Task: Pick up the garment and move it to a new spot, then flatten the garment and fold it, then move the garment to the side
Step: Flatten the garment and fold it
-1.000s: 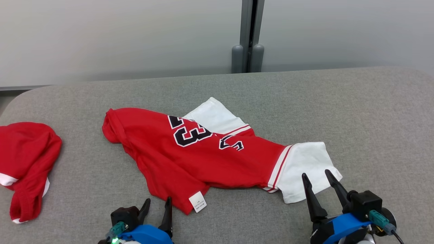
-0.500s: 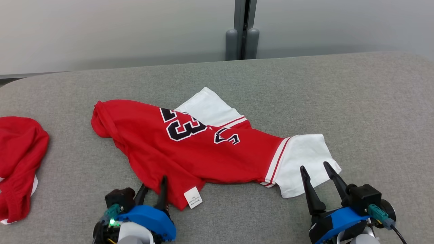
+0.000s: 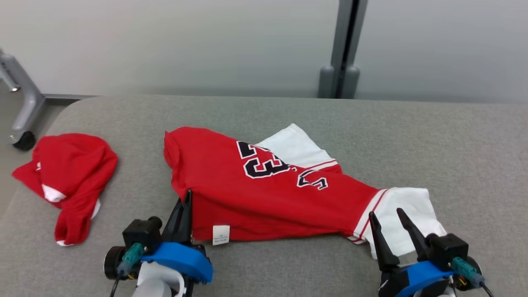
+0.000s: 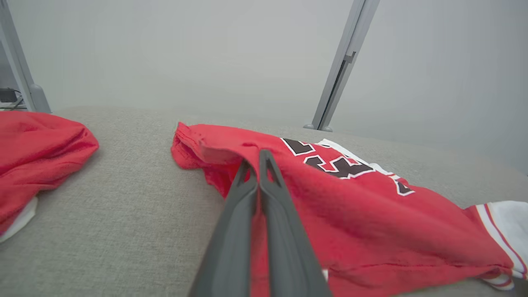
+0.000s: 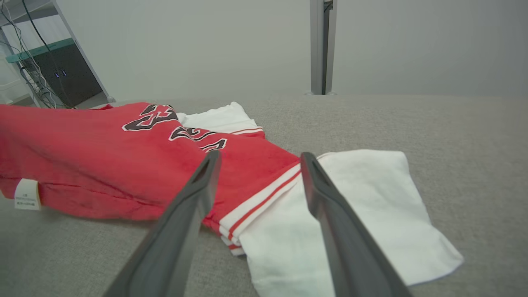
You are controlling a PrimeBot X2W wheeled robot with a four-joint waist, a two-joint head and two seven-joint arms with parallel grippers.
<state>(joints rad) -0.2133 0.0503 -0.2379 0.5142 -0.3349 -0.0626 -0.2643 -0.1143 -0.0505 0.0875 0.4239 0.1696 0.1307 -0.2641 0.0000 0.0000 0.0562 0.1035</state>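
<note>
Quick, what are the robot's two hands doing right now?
Left gripper: closed, pinching the red jersey at its edge.
Right gripper: open, holding nothing, at the white sleeve.

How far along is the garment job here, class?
Done: nothing folded yet; the jersey lies rumpled on the grey surface. In hand: left pincer is shut on its near edge, right pincer open at the white sleeve. Left: lift, relocate, flatten, fold, set aside.

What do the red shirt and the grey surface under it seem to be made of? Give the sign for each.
The red shirt: matte knit cloth, perhaps cotton; it creases and drapes. The grey surface: coarse woven fabric, perhaps padded; speckled weave, rounded corner.
</note>
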